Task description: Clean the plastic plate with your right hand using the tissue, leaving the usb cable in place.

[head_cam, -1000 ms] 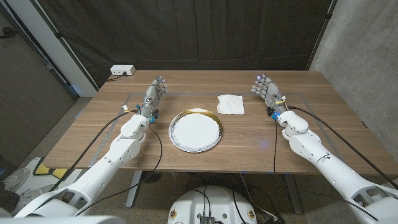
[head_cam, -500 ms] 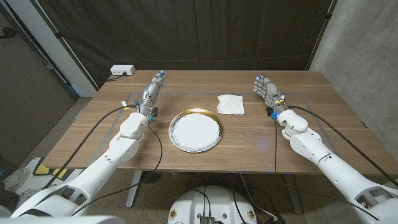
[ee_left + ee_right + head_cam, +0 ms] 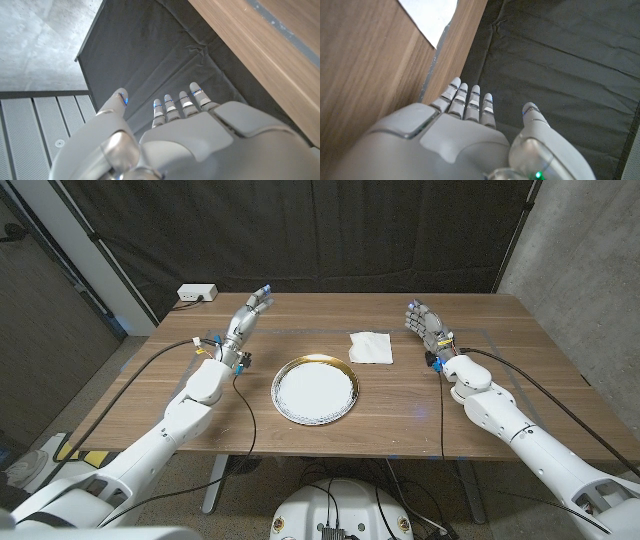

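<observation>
The wooden table (image 3: 330, 395) stands before a dark curtain (image 3: 330, 230), with a grey wall (image 3: 590, 250) at one side. The plate (image 3: 315, 390) sits mid-table, near the front edge. The tissue (image 3: 371, 347) lies just behind it. The left hand (image 3: 248, 318) and right hand (image 3: 427, 327) hold nothing, fingers straight and apart.

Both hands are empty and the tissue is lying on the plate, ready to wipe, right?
Not quite. In the head view the tissue lies on the table beside the plate, not on it. Both the left hand and right hand are empty.
</observation>
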`<act>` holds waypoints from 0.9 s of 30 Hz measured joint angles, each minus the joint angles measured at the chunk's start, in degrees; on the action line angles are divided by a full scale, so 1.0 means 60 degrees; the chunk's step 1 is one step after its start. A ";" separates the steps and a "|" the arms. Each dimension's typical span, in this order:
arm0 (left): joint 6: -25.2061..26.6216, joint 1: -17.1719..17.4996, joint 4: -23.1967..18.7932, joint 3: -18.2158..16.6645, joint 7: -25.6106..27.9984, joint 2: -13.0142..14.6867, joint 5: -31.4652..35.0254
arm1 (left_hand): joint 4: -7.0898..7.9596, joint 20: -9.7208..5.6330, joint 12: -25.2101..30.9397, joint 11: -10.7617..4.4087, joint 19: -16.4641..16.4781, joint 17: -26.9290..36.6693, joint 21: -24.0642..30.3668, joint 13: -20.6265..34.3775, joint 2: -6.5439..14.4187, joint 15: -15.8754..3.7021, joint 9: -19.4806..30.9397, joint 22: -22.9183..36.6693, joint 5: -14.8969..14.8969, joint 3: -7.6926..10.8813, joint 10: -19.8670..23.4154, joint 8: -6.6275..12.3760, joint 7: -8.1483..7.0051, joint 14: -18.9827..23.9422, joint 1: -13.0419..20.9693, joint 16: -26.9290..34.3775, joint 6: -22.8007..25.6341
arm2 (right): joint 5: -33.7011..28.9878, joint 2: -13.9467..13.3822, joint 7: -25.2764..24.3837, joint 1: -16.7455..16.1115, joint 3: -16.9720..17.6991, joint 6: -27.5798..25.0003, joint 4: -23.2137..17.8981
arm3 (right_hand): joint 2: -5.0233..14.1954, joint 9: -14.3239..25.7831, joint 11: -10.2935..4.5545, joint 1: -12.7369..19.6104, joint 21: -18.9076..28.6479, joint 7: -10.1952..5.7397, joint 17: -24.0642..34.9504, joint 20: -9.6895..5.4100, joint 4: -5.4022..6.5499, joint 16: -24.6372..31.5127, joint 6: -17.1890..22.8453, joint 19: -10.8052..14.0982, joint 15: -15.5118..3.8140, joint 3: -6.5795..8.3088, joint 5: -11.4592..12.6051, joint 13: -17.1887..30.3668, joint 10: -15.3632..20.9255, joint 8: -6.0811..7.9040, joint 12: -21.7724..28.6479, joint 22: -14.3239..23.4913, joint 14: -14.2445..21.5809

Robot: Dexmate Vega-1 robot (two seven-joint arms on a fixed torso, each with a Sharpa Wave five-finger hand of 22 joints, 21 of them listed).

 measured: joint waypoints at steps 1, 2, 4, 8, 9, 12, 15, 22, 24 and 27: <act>-0.0135 0.0019 -0.0020 0.0006 -0.0005 0.0070 0.0199 | 0.0000 0.0020 0.0000 0.0000 0.0020 0.0000 0.0000 0.0000 0.0000 0.0000 0.0000 0.0000 0.0000 0.0000 0.0000 0.0000 0.0000 0.0000 -0.0001 0.0000 0.0000 | -0.0021 -0.0012 -0.0030 -0.0005 -0.0019 -0.0026 -0.0087 | 0.0000 0.0000 0.0000 0.0000 0.0000 0.0000 0.0000 0.0000 0.0000 0.0000 0.0000 0.0000 0.0000 0.0000 0.0000 0.0000 0.0000 -0.0050 0.0000 0.0000 0.0000; -0.0182 0.0032 -0.0038 0.0007 -0.0006 0.0115 0.0261 | 0.0000 0.0036 0.0000 0.0000 0.0037 0.0000 0.0000 0.0000 0.0000 0.0000 0.0000 0.0000 0.0000 0.0000 0.0000 0.0000 0.0000 0.0000 -0.0001 0.0000 0.0000 | -0.0036 -0.0017 -0.0056 -0.0010 -0.0023 -0.0049 -0.0117 | 0.0000 0.0000 0.0018 0.0000 0.0000 0.0000 0.0000 0.0000 0.0000 0.0000 0.0000 0.0000 0.0000 0.0000 0.0000 0.0000 0.0018 -0.0072 0.0000 0.0000 0.0000; -0.0286 0.0054 -0.0072 0.0007 -0.0011 0.0198 0.0402 | 0.0000 0.0068 0.0000 0.0000 0.0068 0.0000 0.0000 0.0000 0.0000 0.0000 0.0000 0.0000 0.0000 0.0000 0.0000 0.0000 0.0000 0.0000 0.0000 0.0000 0.0000 | -0.0058 -0.0024 -0.0088 -0.0027 -0.0031 -0.0076 -0.0167 | 0.0000 0.0000 0.0018 0.0000 0.0000 0.0000 0.0000 0.0000 0.0000 0.0000 0.0000 0.0000 0.0000 0.0000 0.0000 0.0000 0.0018 -0.0072 0.0000 0.0000 0.0000; -0.0499 0.0127 -0.0159 0.0007 -0.0023 0.0407 0.0695 | 0.0001 0.0067 -0.0047 0.0000 0.0068 0.0000 0.0000 -0.0039 0.0000 0.0000 0.0001 0.0001 0.0000 0.0000 0.0000 -0.0035 0.0000 0.0000 -0.0001 0.0000 0.0000 | -0.0152 -0.0061 -0.0228 -0.0095 -0.0071 -0.0200 -0.0382 | 0.0000 0.0000 0.0018 0.0000 0.0001 0.0000 0.0001 0.0000 0.0000 0.0000 0.0000 0.0000 -0.0001 0.0000 0.0000 0.0000 0.0018 -0.0072 0.0000 0.0000 0.0000; -0.0604 0.0157 -0.0199 0.0000 -0.0024 0.0485 0.0852 | 0.0001 0.0067 -0.0047 0.0000 0.0068 0.0000 0.0000 -0.0045 0.0000 0.0000 0.0001 0.0001 0.0000 0.0000 0.0001 -0.0035 0.0000 0.0001 0.0000 0.0000 0.0000 | -0.0166 -0.0072 -0.0248 -0.0111 -0.0080 -0.0222 -0.0437 | 0.0000 0.0000 0.0018 0.0000 0.0001 0.0000 0.0001 0.0000 0.0001 0.0000 0.0000 0.0001 0.0000 0.0000 0.0000 0.0000 0.0018 -0.0072 0.0000 0.0001 0.0000; -0.0741 0.0221 -0.0281 -0.0027 -0.0026 0.0645 0.1051 | 0.0001 0.0089 -0.0047 0.0000 0.0091 0.0000 0.0000 -0.0045 0.0000 0.0000 0.0001 0.0001 0.0001 0.0000 0.0001 -0.0035 0.0000 0.0001 0.0000 0.0000 0.0000 | -0.0221 -0.0108 -0.0330 -0.0146 -0.0095 -0.0328 -0.0567 | 0.0000 0.0001 0.0018 0.0000 0.0002 0.0000 0.0001 0.0000 0.0001 0.0000 0.0001 0.0001 0.0000 0.0000 0.0000 0.0000 0.0018 -0.0072 0.0000 0.0001 0.0000; -0.0953 0.0318 -0.0382 -0.0081 -0.0025 0.0854 0.1385 | 0.0031 0.0153 -0.0047 0.0000 0.0051 0.0000 0.0000 -0.0045 0.0001 0.0000 0.0001 0.0001 0.0001 -0.0030 0.0001 -0.0035 0.0000 0.0001 -0.0001 0.0000 0.0000 | -0.0318 -0.0210 -0.0466 -0.0195 -0.0132 -0.0543 -0.0865 | 0.0000 0.0001 0.0018 0.0000 0.0002 0.0000 0.0001 0.0000 0.0001 0.0000 0.0001 0.0001 0.0037 0.0000 0.0000 0.0000 0.0018 -0.0072 0.0000 0.0001 -0.0039; -0.1186 0.0584 -0.0623 -0.0216 -0.0023 0.1268 0.1828 | 0.0084 0.0221 -0.0047 -0.0092 0.0120 0.0000 0.0000 -0.0045 0.0100 0.0078 -0.0042 0.0002 0.0002 -0.0083 0.0202 -0.0035 -0.0024 0.0099 -0.0103 0.0000 0.0261 | -0.0572 -0.0483 -0.0726 -0.0192 -0.0263 -0.1395 -0.1478 | 0.0038 0.0001 -0.0032 0.0037 -0.0038 0.0000 0.0002 -0.0001 -0.0039 0.0000 0.0001 0.0001 0.0050 0.0040 0.0000 -0.0001 0.0070 -0.0072 0.0000 0.0001 -0.0052; -0.1227 0.0635 -0.0671 -0.0245 -0.0021 0.1339 0.1944 | 0.0084 0.0307 -0.0046 -0.0103 0.0208 0.0000 0.0000 -0.0044 0.0099 0.0045 -0.0045 0.0002 0.0002 -0.0083 0.0320 -0.0035 -0.0029 0.0240 -0.0103 0.0000 0.0346 | -0.0628 -0.0574 -0.0745 -0.0138 -0.0326 -0.1598 -0.1652 | 0.0038 0.0001 -0.0032 0.0037 -0.0038 0.0001 0.0001 0.0000 -0.0039 0.0000 0.0001 0.0001 0.0050 0.0040 0.0000 -0.0001 0.0070 -0.0072 0.0000 0.0001 -0.0052; -0.1253 0.0746 -0.0763 -0.0309 -0.0016 0.1495 0.2040 | 0.0122 0.0413 -0.0021 -0.0112 0.0314 -0.0001 0.0000 -0.0054 0.0097 0.0013 -0.0045 0.0003 0.0002 -0.0121 0.0570 -0.0035 0.0001 0.0443 -0.0105 0.0062 0.0672 | -0.0754 -0.0651 -0.0780 -0.0062 -0.0394 -0.2102 -0.1800 | 0.0038 0.0002 -0.0032 0.0037 -0.0038 0.0000 0.0002 -0.0001 -0.0039 0.0000 0.0001 0.0001 0.0050 0.0040 0.0000 -0.0001 0.0070 -0.0072 0.0000 0.0002 -0.0052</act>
